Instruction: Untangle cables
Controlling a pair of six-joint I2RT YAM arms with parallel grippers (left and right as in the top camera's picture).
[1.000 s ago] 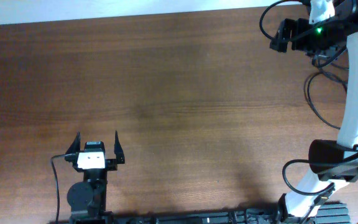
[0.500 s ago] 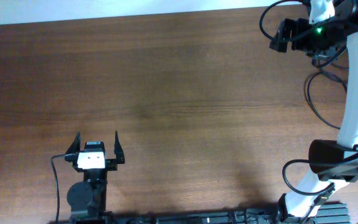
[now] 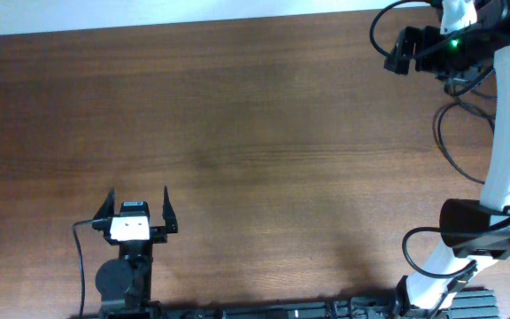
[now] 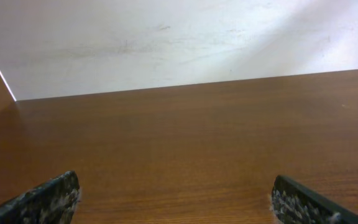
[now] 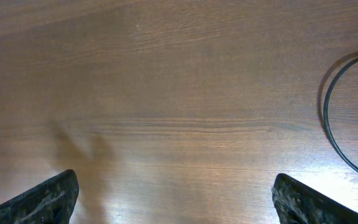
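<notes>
1. Desk (image 3: pixel 255 133): brown wood grain, bearing every item below. My landmark for it is my right arm (image 3: pixel 507 115), the white link standing along its right side.

2. Left end effector (image 3: pixel 137 206): far to the left of the right arm, at the near edge of the desk. Jaws spread wide, nothing between them. In its wrist view the two dark jaw tips sit in the bottom corners, with bare wood running to the far edge and a white wall (image 4: pixel 166 37) behind it.

3. Right end effector (image 5: pixel 173 196): at the top end of the right arm, by the far right corner of the desk, above the wood. Jaws spread wide and holding nothing. Their tips show in the bottom corners of its wrist view, with only wood grain between them.

4. Green lamp (image 3: pixel 454 42): lit, on the black housing at the head of the right arm.

5. Cable (image 5: pixel 325 115): thin black cord lying on the desk in an open curve. In the right wrist view it bows in from the right edge, well apart from both jaw tips. From overhead, a thin black curve lies just left of the right arm and passes under it. Ends and plugs not visible. Neither end effector touches it.
</notes>
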